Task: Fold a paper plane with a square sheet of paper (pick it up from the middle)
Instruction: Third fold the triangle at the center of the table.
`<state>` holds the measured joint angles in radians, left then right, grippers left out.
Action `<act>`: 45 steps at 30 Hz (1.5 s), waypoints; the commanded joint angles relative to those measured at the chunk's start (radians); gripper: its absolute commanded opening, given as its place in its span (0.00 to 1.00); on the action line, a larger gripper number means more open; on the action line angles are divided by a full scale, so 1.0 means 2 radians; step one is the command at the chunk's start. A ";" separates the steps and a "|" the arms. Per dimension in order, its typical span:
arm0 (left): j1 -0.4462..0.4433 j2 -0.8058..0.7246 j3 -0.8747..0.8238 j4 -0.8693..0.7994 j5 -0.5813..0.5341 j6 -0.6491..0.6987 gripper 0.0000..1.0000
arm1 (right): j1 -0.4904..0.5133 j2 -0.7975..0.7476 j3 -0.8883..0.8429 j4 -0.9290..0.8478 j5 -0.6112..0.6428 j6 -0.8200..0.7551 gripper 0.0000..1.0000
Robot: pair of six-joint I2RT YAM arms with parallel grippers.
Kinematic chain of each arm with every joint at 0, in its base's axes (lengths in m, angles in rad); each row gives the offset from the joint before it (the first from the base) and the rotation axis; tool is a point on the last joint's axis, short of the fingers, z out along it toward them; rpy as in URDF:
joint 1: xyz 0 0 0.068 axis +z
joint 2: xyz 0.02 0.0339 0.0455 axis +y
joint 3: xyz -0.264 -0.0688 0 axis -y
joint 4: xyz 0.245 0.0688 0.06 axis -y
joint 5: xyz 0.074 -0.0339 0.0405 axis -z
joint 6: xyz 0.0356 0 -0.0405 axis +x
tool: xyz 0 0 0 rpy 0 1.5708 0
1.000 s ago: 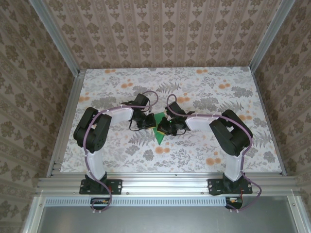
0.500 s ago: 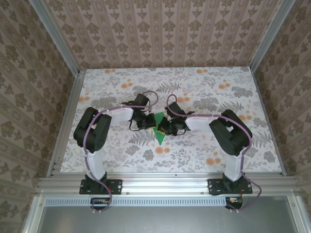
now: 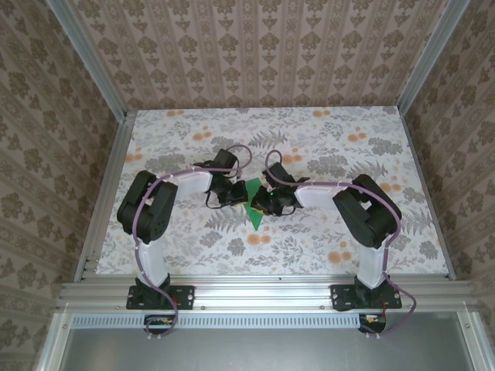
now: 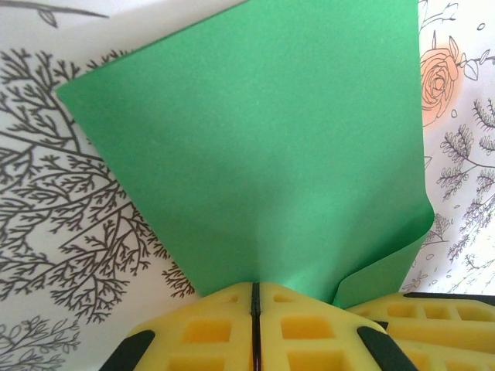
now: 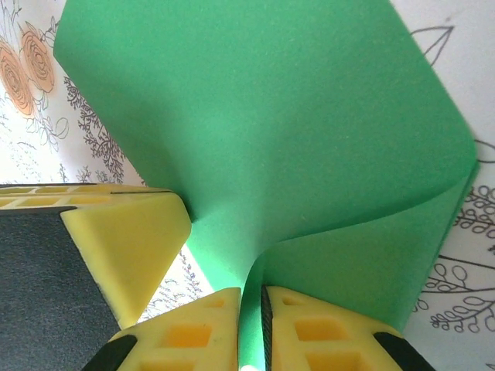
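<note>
Near edge: both arm bases are seen bolted side by side, with the arms bent inward over the floral table (image 3: pixel 348 247).

Mid-table: the left gripper (image 4: pixel 255 309) and right gripper (image 5: pixel 251 328) are found close together, just beside each other, at the square sheet of paper (image 4: pixel 255 139).

Left gripper: the yellow pads are pressed together with no gap, and one edge of the green sheet is pinched between them.

Right gripper: a narrow slit is seen between the pads, and the sheet runs through it. Whether the paper is actually gripped there cannot be told.

Sheet: it is curled over into a soft loop between the two grippers, not creased flat. Beyond the fingertips it is spread out over the table. From above, a green point is seen jutting toward the near edge below the grippers.
</note>
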<state>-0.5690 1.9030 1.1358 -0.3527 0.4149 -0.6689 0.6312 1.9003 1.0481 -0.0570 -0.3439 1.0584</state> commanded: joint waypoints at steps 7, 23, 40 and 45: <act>-0.001 -0.019 -0.012 -0.016 -0.012 -0.002 0.10 | 0.003 0.015 0.003 -0.016 0.013 0.010 0.34; 0.027 -0.089 -0.079 0.038 0.015 -0.031 0.15 | 0.003 0.017 -0.009 0.000 0.007 0.010 0.34; 0.017 -0.067 -0.072 0.058 0.045 -0.027 0.16 | -0.003 0.013 -0.025 0.016 0.000 0.015 0.26; 0.012 -0.045 -0.045 0.034 0.021 -0.020 0.14 | -0.003 0.013 -0.029 0.040 -0.017 0.007 0.20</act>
<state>-0.5373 1.7821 1.0027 -0.2489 0.4755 -0.7189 0.6285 1.9011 1.0161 0.0109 -0.3534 1.0775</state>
